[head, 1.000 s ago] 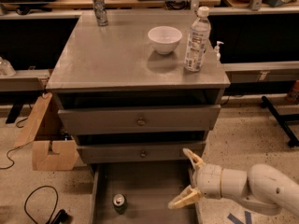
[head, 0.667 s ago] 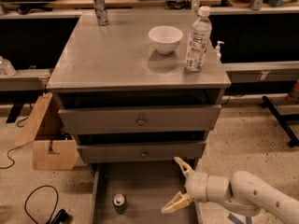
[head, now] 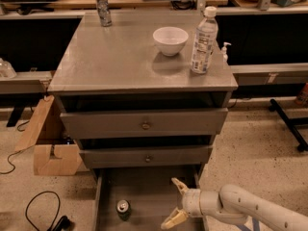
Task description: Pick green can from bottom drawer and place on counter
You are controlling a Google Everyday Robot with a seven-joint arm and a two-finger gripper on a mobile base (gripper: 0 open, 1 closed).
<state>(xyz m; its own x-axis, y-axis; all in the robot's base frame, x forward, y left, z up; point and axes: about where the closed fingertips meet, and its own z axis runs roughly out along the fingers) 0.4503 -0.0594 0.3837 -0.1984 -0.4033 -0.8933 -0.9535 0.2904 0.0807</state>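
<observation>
Now | green can (head: pixel 123 209) upright, silver top, in bottom drawer (head: pixel 144 191) | fingers (head: pixel 173 220) spread, near it

Nothing legible shows anywhere in the frame. The water bottle (head: pixel 203 42), at the upper right on the grey tabletop (head: pixel 120 57), wears a pale wrap label with dark print too fine to read. The silvery can (head: pixel 102 8) at the upper left and the green can (head: pixel 123 209) in the bottom drawer (head: pixel 144 189) show no readable marking. The gripper (head: pixel 169 203), at the lower middle with fingers spread, is plain.
</observation>
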